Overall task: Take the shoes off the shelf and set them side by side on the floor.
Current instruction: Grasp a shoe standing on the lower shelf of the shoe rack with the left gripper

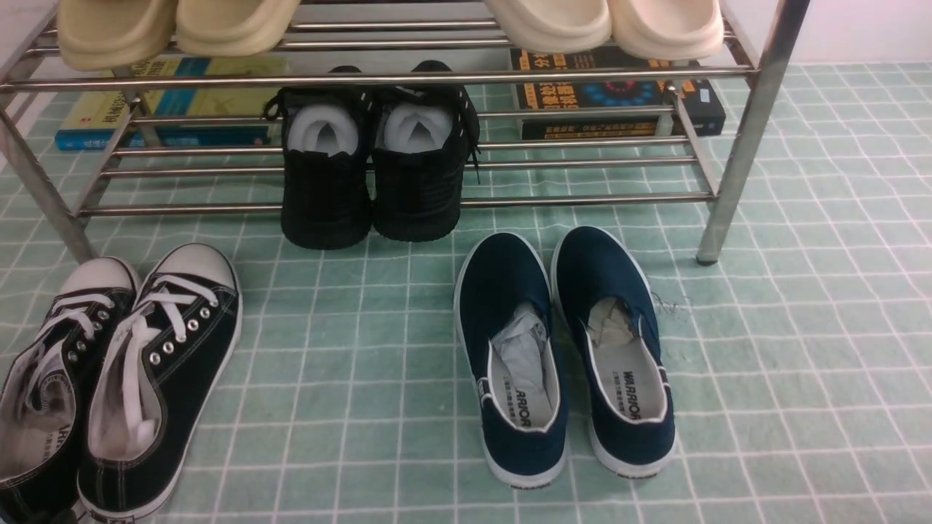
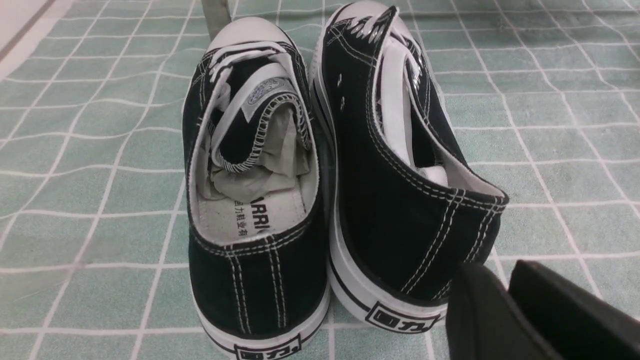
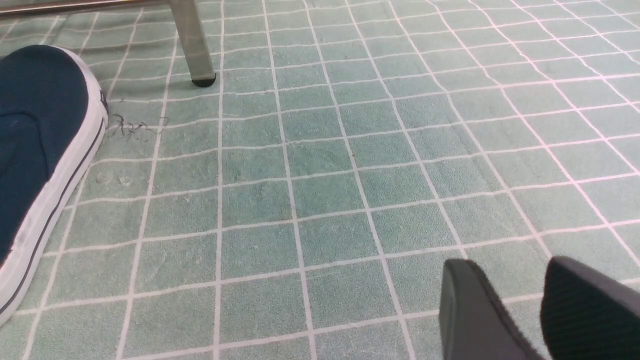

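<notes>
The two all-black shoes [image 1: 325, 175] [image 1: 421, 171] stand side by side in the middle of the shelf's [image 1: 582, 198] lower tier. Their heels face me, hanging over the front rod, and white stuffing shows inside. The mint-green gridded floor [image 1: 801, 327] spreads in front. Neither gripper shows in the front view. In the left wrist view my left gripper [image 2: 495, 267] hovers just behind the heel of a black canvas sneaker, its fingers a narrow gap apart and empty. In the right wrist view my right gripper [image 3: 505, 265] hangs open over bare floor, holding nothing.
Black canvas sneakers with white toe caps [image 1: 124, 371] [image 2: 260, 200] lie on the floor at front left. Navy slip-ons [image 1: 561, 349] [image 3: 35, 150] lie front centre-right. Beige slippers [image 1: 175, 25] [image 1: 604, 22] sit on the top tier, and books [image 1: 167, 109] [image 1: 619, 102] lie behind. A shelf leg [image 3: 192, 45] stands at the right.
</notes>
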Robot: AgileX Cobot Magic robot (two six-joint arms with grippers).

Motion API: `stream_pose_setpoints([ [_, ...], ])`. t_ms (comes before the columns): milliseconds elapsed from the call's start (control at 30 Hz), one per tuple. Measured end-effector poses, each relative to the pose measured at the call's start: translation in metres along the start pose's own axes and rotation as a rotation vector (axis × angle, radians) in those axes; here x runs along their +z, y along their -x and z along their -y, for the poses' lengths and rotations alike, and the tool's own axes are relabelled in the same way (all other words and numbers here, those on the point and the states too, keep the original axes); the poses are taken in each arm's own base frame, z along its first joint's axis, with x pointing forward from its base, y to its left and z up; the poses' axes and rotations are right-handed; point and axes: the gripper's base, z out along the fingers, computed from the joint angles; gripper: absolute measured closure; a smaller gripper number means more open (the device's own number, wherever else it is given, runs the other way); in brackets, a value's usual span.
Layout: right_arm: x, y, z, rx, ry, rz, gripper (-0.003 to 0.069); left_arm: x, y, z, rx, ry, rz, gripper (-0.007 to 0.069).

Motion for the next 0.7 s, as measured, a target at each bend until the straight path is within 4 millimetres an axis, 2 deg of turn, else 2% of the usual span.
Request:
stream_pose_setpoints([
  [100, 0.000, 0.000, 0.000, 0.000, 0.000, 0.000, 0.0421, 0.000, 0.000, 0.003, -0.146, -0.032, 0.000, 0.0492],
  [233, 0.000, 0.000, 0.000, 0.000, 0.000, 0.000, 0.0421, 0.000, 0.001, 0.012, -0.636, -0.138, -0.023, 0.0486],
  [267, 0.000, 0.000, 0.000, 0.000, 0.000, 0.000, 0.0421, -0.001, 0.001, 0.013, -0.662, -0.144, -0.024, 0.0486],
  [333, 0.000, 0.000, 0.000, 0.000, 0.000, 0.000, 0.0421, -0.001, 0.002, 0.018, -0.972, -0.210, -0.057, 0.0484],
  [367, 0.000, 0.000, 0.000, 0.000, 0.000, 0.000, 0.0421, -0.001, 0.002, 0.019, -0.988, -0.213, -0.059, 0.0484],
  [400, 0.000, 0.000, 0.000, 0.000, 0.000, 0.000, 0.0421, -0.002, 0.004, 0.021, -1.087, -0.238, -0.069, 0.0483],
  [533, 0.000, 0.000, 0.000, 0.000, 0.000, 0.000, 0.0421, -0.002, 0.006, 0.021, -1.172, -0.258, -0.063, 0.0482],
  [700, 0.000, 0.000, 0.000, 0.000, 0.000, 0.000, 0.0421, -0.004, 0.015, 0.020, -1.129, -0.271, -0.011, 0.0486],
])
